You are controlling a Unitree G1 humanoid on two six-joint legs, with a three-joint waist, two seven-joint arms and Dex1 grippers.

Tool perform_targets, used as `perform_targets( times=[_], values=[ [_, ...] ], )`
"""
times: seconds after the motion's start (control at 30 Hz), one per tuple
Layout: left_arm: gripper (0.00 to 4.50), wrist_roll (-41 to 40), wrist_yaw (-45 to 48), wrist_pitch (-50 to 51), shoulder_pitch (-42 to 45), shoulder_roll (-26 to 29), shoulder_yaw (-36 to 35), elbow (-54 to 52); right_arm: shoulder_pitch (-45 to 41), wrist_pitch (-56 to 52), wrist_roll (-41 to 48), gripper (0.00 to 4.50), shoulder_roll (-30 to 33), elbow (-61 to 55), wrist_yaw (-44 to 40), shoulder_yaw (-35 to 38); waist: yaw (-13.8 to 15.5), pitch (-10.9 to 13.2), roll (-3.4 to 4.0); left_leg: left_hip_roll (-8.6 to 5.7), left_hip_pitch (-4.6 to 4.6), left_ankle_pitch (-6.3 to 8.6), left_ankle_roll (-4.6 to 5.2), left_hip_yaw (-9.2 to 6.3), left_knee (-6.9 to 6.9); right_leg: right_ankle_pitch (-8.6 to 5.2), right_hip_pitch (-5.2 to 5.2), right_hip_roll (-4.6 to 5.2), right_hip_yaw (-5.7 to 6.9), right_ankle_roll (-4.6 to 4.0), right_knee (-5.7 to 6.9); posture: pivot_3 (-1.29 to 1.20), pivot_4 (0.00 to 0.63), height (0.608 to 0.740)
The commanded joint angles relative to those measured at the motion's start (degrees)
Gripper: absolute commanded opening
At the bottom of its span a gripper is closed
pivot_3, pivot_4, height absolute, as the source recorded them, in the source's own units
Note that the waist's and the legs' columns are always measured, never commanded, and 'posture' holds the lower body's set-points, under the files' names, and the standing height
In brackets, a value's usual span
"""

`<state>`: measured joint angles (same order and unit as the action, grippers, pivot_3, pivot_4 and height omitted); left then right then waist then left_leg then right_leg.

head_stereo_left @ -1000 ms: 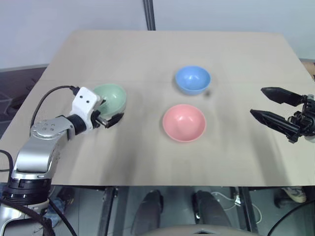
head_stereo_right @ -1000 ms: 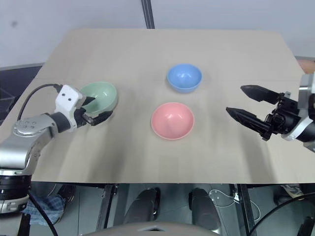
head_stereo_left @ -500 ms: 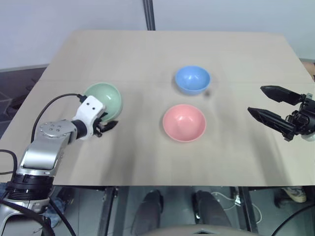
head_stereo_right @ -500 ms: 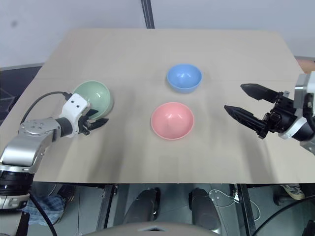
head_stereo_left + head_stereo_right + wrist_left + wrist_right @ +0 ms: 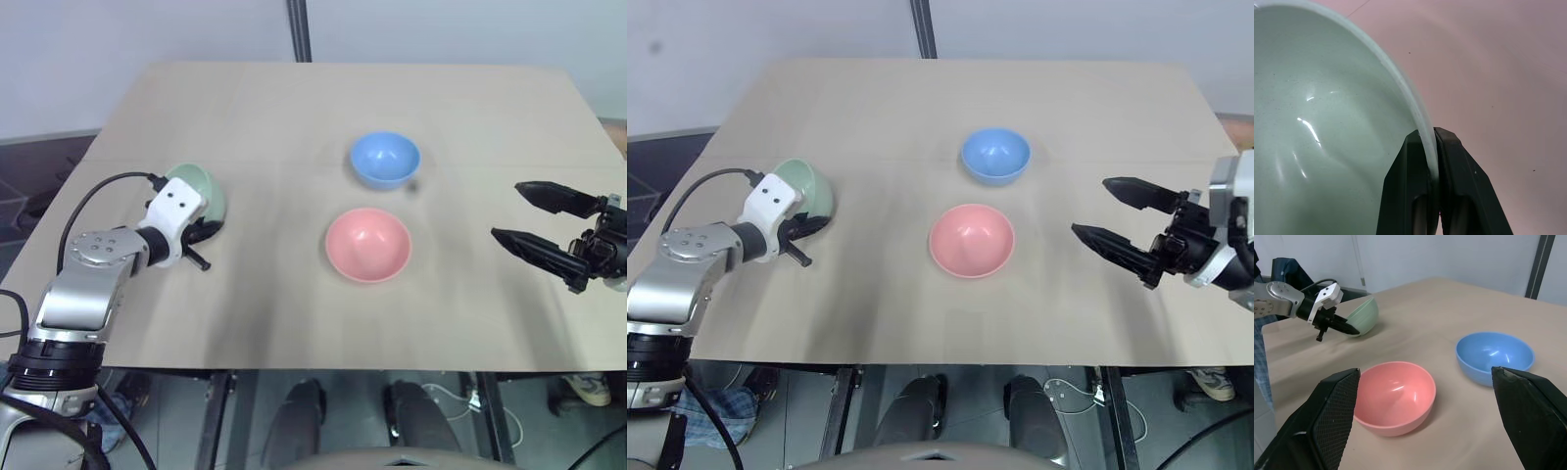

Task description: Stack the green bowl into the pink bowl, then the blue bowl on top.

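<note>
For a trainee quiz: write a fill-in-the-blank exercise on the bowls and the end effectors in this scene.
1. The left end effector is shut on the rim of the ____ bowl.
2. The right end effector hovers with its jaws ____.
3. The pink bowl lies nearer the robot than the ____ bowl.
4. The green bowl is tilted, while the pink bowl holds ____.

Missing words: green; open; blue; nothing

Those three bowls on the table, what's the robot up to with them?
The left hand is shut on the rim of the green bowl, which sits tilted near the left edge of the table. The pink bowl and the blue bowl stand apart in the middle, both empty, so nothing is stacked yet. The right hand hangs open over the table's right side, holding nothing.
</note>
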<state>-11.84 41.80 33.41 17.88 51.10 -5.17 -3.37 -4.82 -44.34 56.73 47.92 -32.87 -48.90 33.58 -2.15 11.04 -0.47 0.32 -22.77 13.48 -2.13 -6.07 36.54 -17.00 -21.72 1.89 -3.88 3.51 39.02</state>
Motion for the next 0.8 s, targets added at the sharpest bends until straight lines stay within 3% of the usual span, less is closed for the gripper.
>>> perform_targets(
  times=[0.03,0.37,0.67,0.8],
  values=[
    [0.04,0.0,3.7,-2.9,1.5,0.7,1.1,-0.1,0.0,2.0,0.6,4.50,1.1,-1.3,-0.3,0.6,0.0,0.0,0.00,0.00,0.00,0.00,0.00,0.00,0.00,0.00,0.00,0.00,0.00,0.00,0.01,0.00,0.150,0.740],
    [0.04,3.7,26.2,-26.2,12.3,5.0,11.8,-2.5,-0.9,4.2,-0.9,4.50,1.4,0.5,-0.7,-2.5,0.1,0.1,-0.09,0.00,-0.11,0.00,-0.01,-0.01,0.01,0.00,-0.02,0.00,0.04,-0.01,-0.09,0.00,0.150,0.740],
    [0.04,5.5,40.2,-48.0,24.9,-0.8,20.6,2.6,-1.4,5.5,-1.8,4.50,1.9,1.6,-1.6,-3.8,0.1,0.1,-0.10,-0.01,-0.14,0.00,0.00,0.00,0.05,0.00,-0.02,-0.03,0.04,0.00,-0.07,0.00,0.150,0.740],
    [0.04,9.1,40.4,-59.1,28.3,-5.6,24.1,7.3,-1.1,6.1,-2.0,4.50,1.8,1.7,-1.8,-4.0,-0.1,0.1,-0.10,-0.01,-0.12,0.00,0.00,0.00,0.06,0.00,-0.02,-0.04,0.02,0.00,-0.05,0.00,0.150,0.740]
  ],
)
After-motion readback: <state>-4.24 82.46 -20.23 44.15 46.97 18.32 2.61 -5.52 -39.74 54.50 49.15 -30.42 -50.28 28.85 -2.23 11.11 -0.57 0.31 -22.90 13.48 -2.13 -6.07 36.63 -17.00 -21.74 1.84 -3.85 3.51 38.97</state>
